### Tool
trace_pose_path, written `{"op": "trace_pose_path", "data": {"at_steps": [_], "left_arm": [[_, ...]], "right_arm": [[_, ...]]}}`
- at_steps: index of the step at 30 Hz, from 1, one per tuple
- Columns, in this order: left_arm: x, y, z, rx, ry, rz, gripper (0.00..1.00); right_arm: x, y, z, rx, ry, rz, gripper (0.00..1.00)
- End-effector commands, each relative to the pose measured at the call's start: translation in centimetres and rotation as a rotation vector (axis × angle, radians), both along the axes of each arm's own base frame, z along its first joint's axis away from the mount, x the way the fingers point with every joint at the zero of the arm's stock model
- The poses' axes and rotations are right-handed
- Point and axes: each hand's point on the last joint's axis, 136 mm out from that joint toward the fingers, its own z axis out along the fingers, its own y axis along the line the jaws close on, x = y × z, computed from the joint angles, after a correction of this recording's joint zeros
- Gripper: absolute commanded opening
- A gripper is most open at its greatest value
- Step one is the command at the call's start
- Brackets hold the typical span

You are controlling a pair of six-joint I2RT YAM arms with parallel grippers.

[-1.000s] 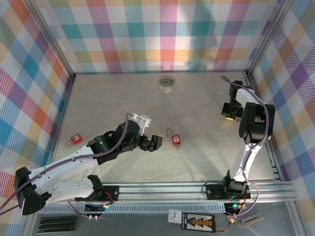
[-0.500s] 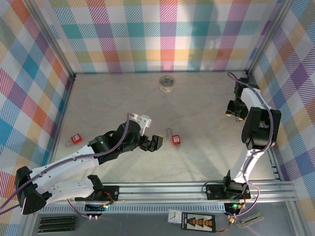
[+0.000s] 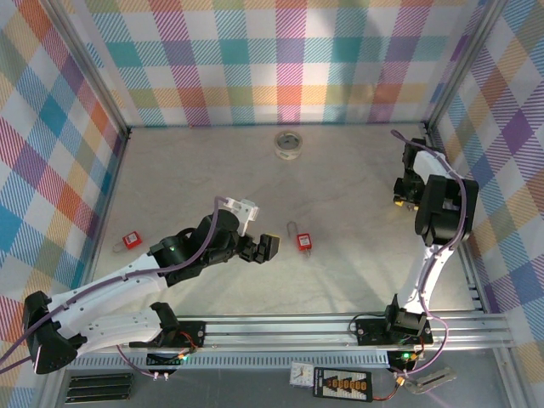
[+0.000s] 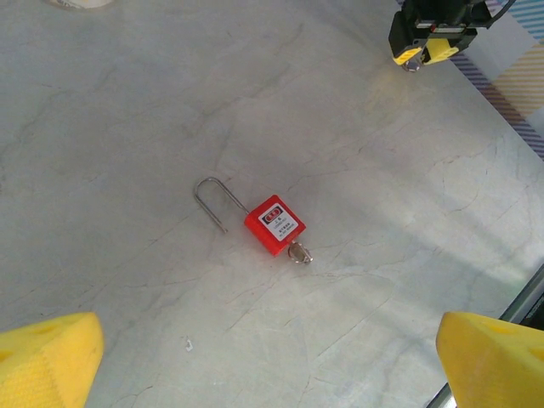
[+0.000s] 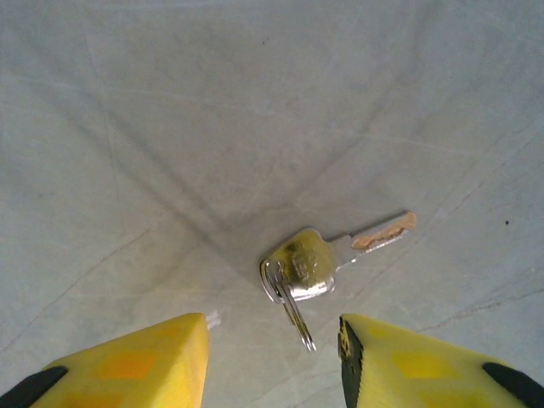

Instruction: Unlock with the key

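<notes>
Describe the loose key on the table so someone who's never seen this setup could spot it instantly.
Look at the table's right edge, where the right pincer points down. The key lies flat on the table beneath its parted yellow fingers: small and silvery, a wire ring on its head, unlike the red padlocks further left.

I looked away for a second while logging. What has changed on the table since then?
The right end effector shifted toward the right wall; it stands open over the key, which lies loose on the table. The left end effector, wide open, and both padlocks stayed put.
</notes>
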Motion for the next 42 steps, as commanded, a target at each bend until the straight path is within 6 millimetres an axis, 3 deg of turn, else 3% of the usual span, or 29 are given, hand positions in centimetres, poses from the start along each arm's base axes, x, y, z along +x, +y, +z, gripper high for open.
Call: {"op": "trace_pose_path", "data": {"at_steps": [1, 14, 21, 25, 30, 33, 36, 40, 42], "left_arm": [[0.1, 0.7, -0.2, 0.009, 0.003, 0.023, 1.00], [0.3, 0.5, -0.4, 0.015, 0.010, 0.020, 1.00], [0.3, 0.6, -0.5, 0.023, 0.016, 0.025, 1.00], [0.2, 0.9, -0.4, 0.022, 0.013, 0.037, 1.00], [0.1, 1.1, -0.1, 0.004, 0.017, 0.045, 1.00], [0.2, 1.0, 0.4, -0.039, 0.036, 0.070, 1.00], [0.3, 0.5, 1.6, -0.138, 0.089, 0.123, 1.00], [0.6, -0.7, 4.4, -0.351, 0.183, 0.188, 1.00], [0.9, -1.9, 6.4, -0.494, 0.220, 0.195, 1.00]], "right_arm": [[0.8, -0.9, 0.2, -0.016, -0.006, 0.000, 0.42], [0.6, -0.8, -0.9, 0.016, 0.015, -0.006, 0.29], [0.0, -0.4, -1.2, 0.033, 0.030, -0.013, 0.10], [-0.5, 0.4, -0.9, 0.069, 0.012, -0.028, 0.00], [-0.9, 2.3, 1.1, 0.138, -0.054, -0.043, 0.00], [-0.7, 6.3, 4.4, 0.233, -0.152, -0.005, 0.00], [0.0, 12.1, 9.9, 0.448, -0.339, 0.039, 0.00], [-0.1, 19.8, 17.4, 0.738, -0.560, 0.132, 0.00], [-0.8, 23.6, 20.3, 0.858, -0.626, 0.205, 0.00]]}}
